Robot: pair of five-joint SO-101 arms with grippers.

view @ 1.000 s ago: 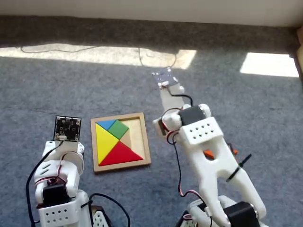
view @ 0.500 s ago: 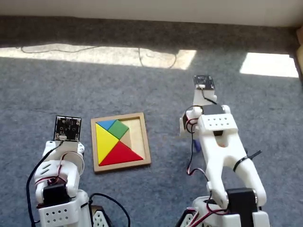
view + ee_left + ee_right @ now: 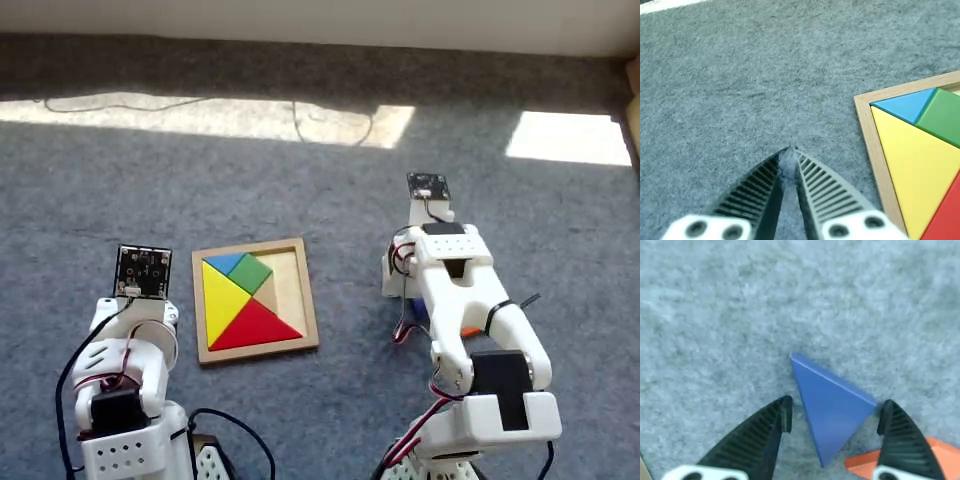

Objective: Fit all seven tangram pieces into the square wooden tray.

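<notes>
High view: grey surface [image 3: 200,180] | square wooden tray [image 3: 250,245] part-filled, one side strip bare | right arm [image 3: 455,290] has swung away from the tray and folded down over loose pieces, likely for the next pick | right claw [image 3: 836,406] spread wide, empty, straddling blue triangle [image 3: 830,412], orange piece [image 3: 865,462] alongside | left claw [image 3: 791,150] tips together, empty, beside tray.

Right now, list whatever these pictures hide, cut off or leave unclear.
Orange piece: right wrist view; the picture's edge and one of the right fingers cut off its shape.
Blue triangle: high view; the right arm covers nearly all of it.
Tray: left wrist view; the picture's edge cuts off its far side.
Pale strip inside the tray: high view; too small to tell bare wood from a pale piece.
</notes>
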